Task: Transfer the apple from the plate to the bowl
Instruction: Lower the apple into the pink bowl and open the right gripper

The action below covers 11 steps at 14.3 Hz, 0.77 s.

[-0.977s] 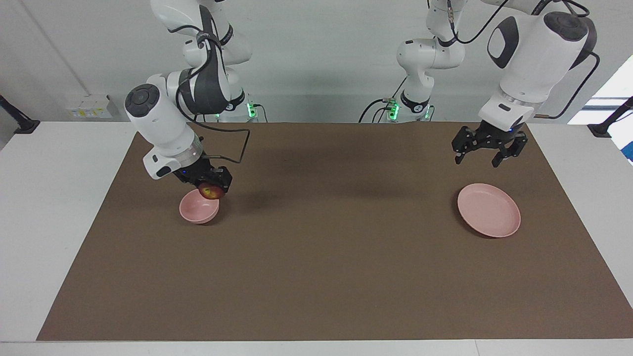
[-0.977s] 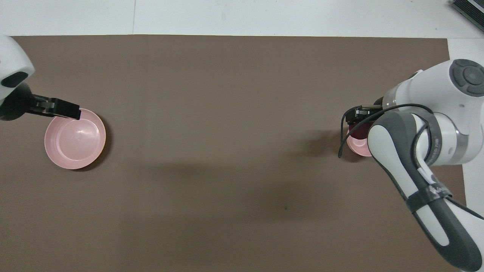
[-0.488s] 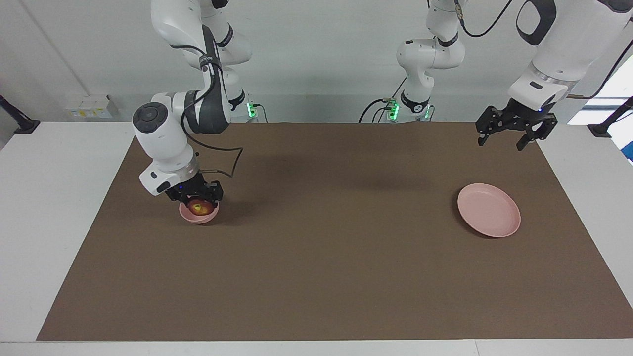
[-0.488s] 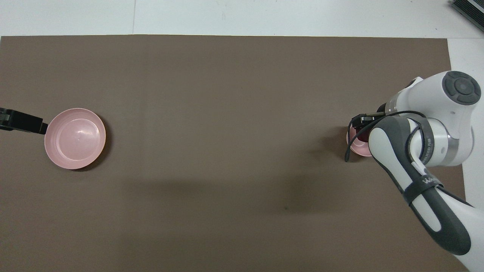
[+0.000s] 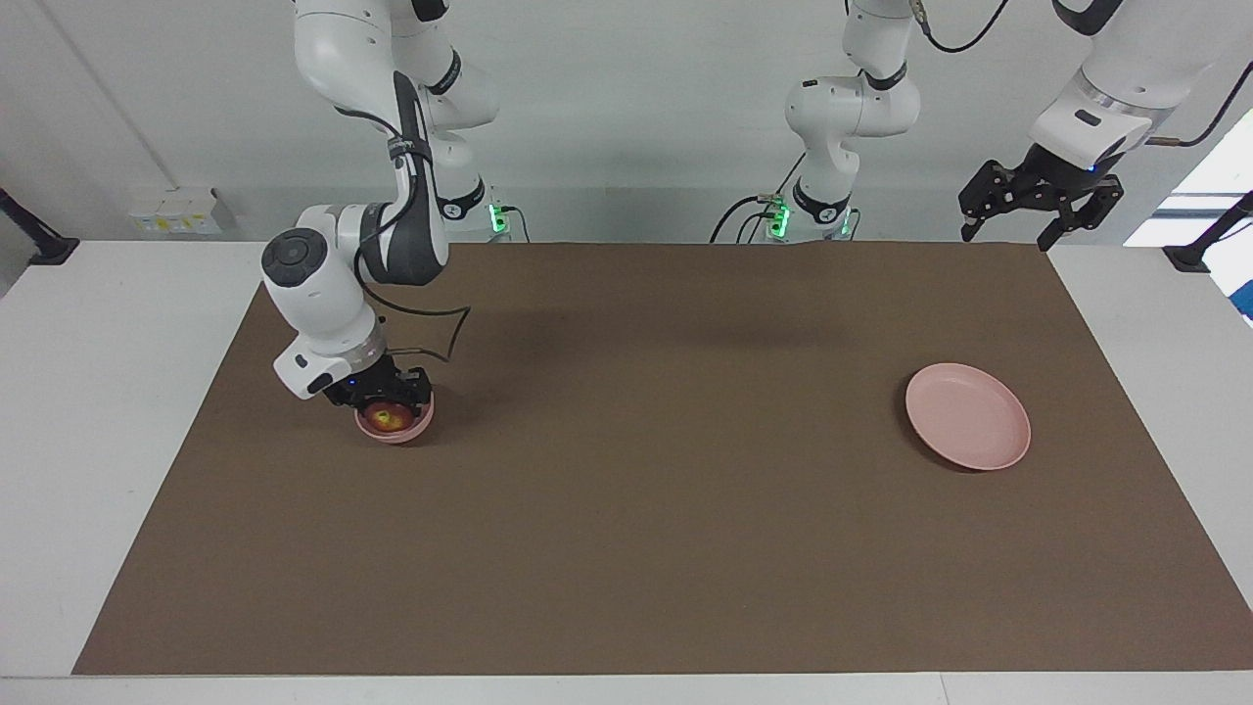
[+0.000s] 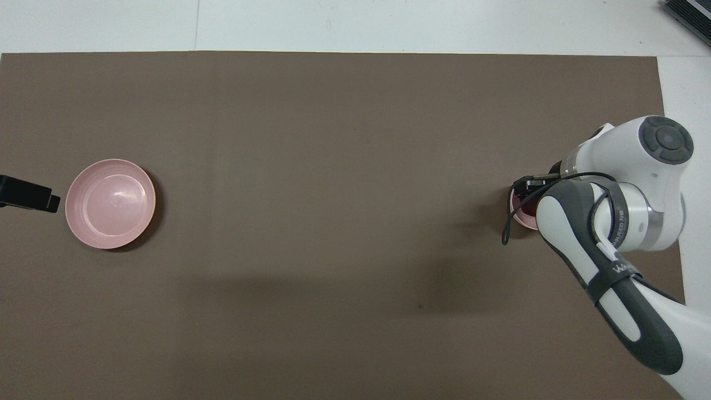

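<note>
The small pink bowl (image 5: 399, 433) sits on the brown mat toward the right arm's end of the table. The dark red apple (image 5: 390, 418), yellow patch showing, is down inside it. My right gripper (image 5: 388, 405) reaches into the bowl and is shut on the apple. From overhead the right arm covers most of the bowl (image 6: 519, 216). The wide pink plate (image 5: 967, 429) lies bare toward the left arm's end, also in the overhead view as the plate (image 6: 110, 203). My left gripper (image 5: 1041, 203) hangs open and high over the mat's edge, apart from the plate.
The brown mat (image 5: 646, 509) covers most of the white table (image 5: 88, 392). A loose black cable (image 5: 445, 338) loops beside the right wrist. A dark object (image 6: 689, 16) lies at the table's corner farthest from the robots.
The right gripper has lowered the apple from above the bowl's rim into the bowl. The left arm has risen and drawn back from over the plate toward its base.
</note>
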Each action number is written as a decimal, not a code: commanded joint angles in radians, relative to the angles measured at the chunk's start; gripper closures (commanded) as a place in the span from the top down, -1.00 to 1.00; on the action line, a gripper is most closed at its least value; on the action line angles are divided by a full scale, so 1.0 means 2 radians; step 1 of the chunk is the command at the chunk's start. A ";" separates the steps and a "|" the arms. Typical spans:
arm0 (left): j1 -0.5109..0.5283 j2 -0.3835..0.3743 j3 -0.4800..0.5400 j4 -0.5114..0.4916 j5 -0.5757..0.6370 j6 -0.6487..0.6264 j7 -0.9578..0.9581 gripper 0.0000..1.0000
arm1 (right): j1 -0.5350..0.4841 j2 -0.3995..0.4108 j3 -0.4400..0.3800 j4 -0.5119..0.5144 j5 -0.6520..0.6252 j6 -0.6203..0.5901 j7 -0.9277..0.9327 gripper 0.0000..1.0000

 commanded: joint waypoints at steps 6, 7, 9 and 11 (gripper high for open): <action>0.010 -0.006 -0.012 -0.002 0.007 -0.016 0.002 1.00 | -0.015 -0.013 0.006 -0.031 -0.012 0.028 -0.008 -0.99; 0.009 -0.008 -0.012 -0.002 0.007 -0.020 0.001 1.00 | -0.016 -0.011 0.006 -0.031 -0.012 0.028 -0.008 -0.84; 0.007 -0.014 -0.012 -0.004 0.007 -0.022 0.000 1.00 | -0.016 -0.010 0.006 -0.031 -0.012 0.028 -0.006 -0.67; 0.006 -0.018 -0.012 -0.007 0.007 -0.023 0.000 1.00 | -0.013 -0.010 0.006 -0.031 -0.012 0.028 -0.001 -0.52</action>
